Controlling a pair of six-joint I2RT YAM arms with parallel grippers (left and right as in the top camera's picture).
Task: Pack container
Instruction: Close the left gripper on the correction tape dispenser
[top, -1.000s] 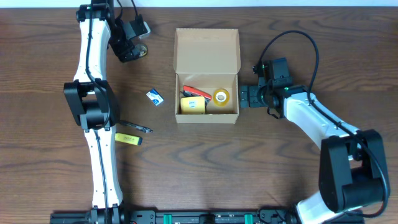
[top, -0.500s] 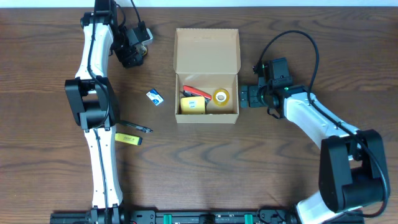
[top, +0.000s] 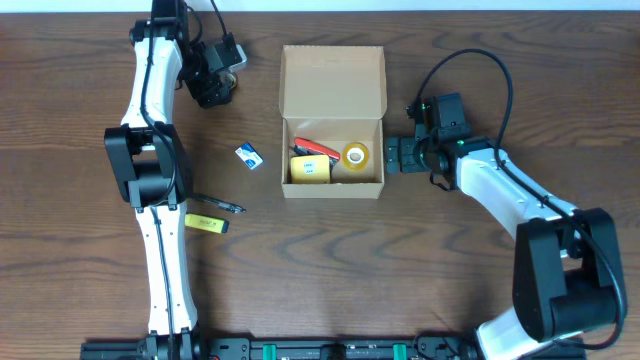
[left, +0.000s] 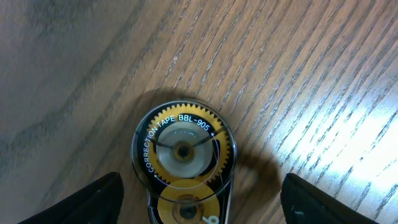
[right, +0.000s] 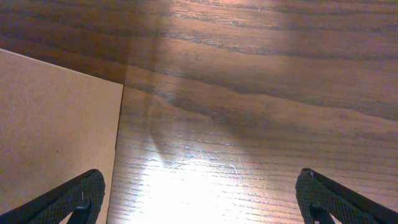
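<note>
Cardboard container (top: 333, 82) just beside right claw (top: 393, 156)

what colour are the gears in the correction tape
The correction tape gears are yellow-gold; clearest in the left wrist view.

The correction tape (left: 182, 165) runs off the left wrist view's bottom edge. The box (right: 56, 124) is cut by the right wrist view's left edge.

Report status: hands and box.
Left hand open over correction tape. Right hand open beside open container. Nothing over its opening.
</note>
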